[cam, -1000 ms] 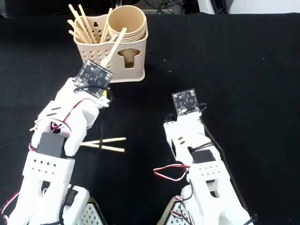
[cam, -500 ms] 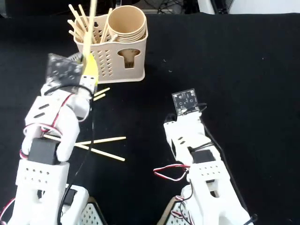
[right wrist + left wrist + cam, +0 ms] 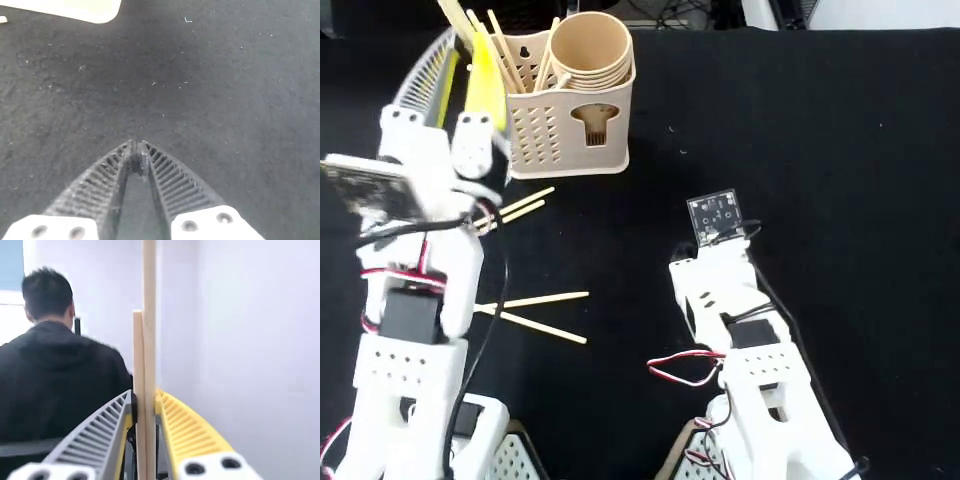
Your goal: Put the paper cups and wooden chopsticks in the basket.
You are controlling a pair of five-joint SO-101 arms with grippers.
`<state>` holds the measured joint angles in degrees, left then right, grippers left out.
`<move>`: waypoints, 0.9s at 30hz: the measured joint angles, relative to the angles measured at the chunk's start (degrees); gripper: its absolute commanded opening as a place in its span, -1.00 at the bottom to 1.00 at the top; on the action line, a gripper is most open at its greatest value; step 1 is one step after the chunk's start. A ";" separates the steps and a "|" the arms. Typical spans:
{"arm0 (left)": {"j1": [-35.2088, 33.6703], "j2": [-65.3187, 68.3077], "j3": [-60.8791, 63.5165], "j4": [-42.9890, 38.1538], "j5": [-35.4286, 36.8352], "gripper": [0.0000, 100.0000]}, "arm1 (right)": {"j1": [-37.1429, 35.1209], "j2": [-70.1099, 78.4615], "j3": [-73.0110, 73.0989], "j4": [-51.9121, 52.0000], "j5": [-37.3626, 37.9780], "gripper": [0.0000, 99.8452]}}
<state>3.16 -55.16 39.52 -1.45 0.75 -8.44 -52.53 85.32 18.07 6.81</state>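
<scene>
Table (image 3: pixel 840 150) covered in black cloth in high view. Basket (image 3: pixel 575 125) stood at far edge; paper cups (image 3: pixel 590 45) stacked in one compartment, basket chopsticks (image 3: pixel 500 60) leaned in other. Four loose chopsticks (image 3: pixel 535 300) laid on table beside left arm. Left gripper (image 3: pixel 465 45) raised just beside basket.
Left wrist view: held chopsticks (image 3: pixel 144 365) clamped between jaws, pale wall (image 3: pixel 250 340) behind.
Right wrist view: right gripper (image 3: pixel 136 149) closed on nothing, low over table.
</scene>
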 measured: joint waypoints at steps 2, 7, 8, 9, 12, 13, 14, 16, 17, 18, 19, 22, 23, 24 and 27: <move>-1.67 3.52 -3.08 -1.41 2.02 -0.94 | 0.00 0.00 0.00 0.00 0.00 -0.97; -5.71 15.74 -12.40 -2.02 6.33 -0.94 | 0.00 0.00 0.00 0.00 0.00 -0.97; -5.98 18.29 -14.24 -2.02 7.03 -0.94 | 0.00 0.00 0.00 0.00 0.00 -0.97; -6.07 20.75 -15.74 -2.02 7.65 -0.94 | 0.00 0.00 0.00 0.00 0.00 -0.97; -6.15 27.08 -19.25 -2.02 8.35 -0.94 | 0.00 0.00 0.00 -0.44 0.00 -0.97; -6.15 28.75 -19.96 -2.02 8.53 -0.94 | 0.00 0.00 0.00 -0.97 0.00 -0.97; -6.15 30.24 -20.48 -2.02 8.62 -0.94 | 0.00 0.00 0.00 -1.32 0.00 -0.97; -6.15 32.97 -21.10 -2.02 8.62 -0.94 | 0.00 0.00 0.00 -1.67 0.00 -0.97; -6.15 34.29 -21.19 -2.02 8.62 -0.94 | 0.00 0.00 0.00 -1.67 0.00 -0.97; -6.15 35.43 -21.19 -2.02 8.62 -0.94 | 0.00 0.00 0.00 -1.67 0.00 -0.97; -6.15 36.57 -21.19 -2.02 8.62 -0.94 | 0.00 0.00 0.00 -1.67 0.00 -0.97; -6.15 40.35 -21.19 -2.02 8.62 -0.94 | 0.00 0.00 0.00 -1.85 0.00 -0.97; -6.15 41.67 -21.19 -2.02 8.62 -0.94 | 0.00 0.00 0.00 -1.85 0.00 -0.97; -6.15 42.73 -21.19 -2.02 8.62 -0.94 | 0.00 0.00 0.00 -1.85 0.00 -0.97; -6.15 45.36 -21.19 -2.02 8.62 -0.94 | 0.00 0.00 0.00 -1.85 0.00 -0.97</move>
<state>-2.99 -9.80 18.33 -3.47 9.36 -8.44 -52.53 85.32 16.22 6.81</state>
